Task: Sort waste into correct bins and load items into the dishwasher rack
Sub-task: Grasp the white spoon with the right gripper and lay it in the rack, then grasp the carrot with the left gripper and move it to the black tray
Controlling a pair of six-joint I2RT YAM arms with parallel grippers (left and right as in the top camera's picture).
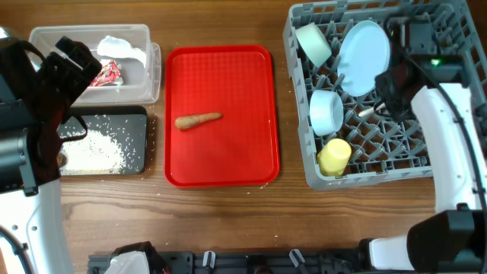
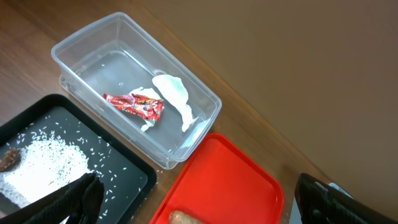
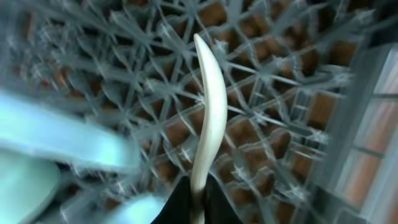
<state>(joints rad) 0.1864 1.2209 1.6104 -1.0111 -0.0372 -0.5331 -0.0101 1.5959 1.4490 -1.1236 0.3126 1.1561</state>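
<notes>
The grey dishwasher rack holds the pale blue plate, the greenish-white bowl, the small blue bowl and the yellow cup. My right gripper is shut on the white spoon over the rack lattice. The clear bin holds the red wrapper and white tissue. The black bin holds rice and a dark chunk. The brown carrot piece lies on the red tray. My left gripper is open above the clear bin.
The flat red tray lies between the bins and the rack. Loose rice grains are scattered inside the black bin and on the wood beside it. My left arm covers part of both bins in the overhead view.
</notes>
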